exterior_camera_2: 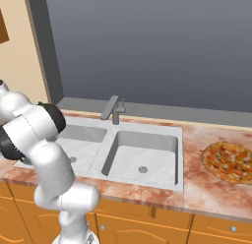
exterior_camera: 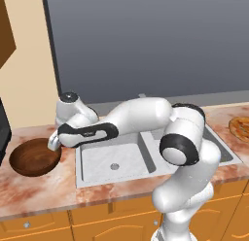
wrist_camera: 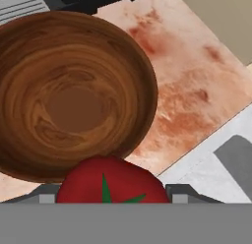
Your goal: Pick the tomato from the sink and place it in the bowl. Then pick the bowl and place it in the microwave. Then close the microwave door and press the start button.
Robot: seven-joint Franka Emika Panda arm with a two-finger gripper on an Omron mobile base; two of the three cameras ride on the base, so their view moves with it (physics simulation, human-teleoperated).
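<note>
My two-finger pincer [wrist_camera: 112, 196] is closed on the small glossy red tomato [wrist_camera: 112, 181], its jaws set wide on either side. I hold it by the right rim of the wide dark brown wooden bowl [wrist_camera: 74, 95], left of the pale marbled sink [exterior_camera: 114, 160].
</note>
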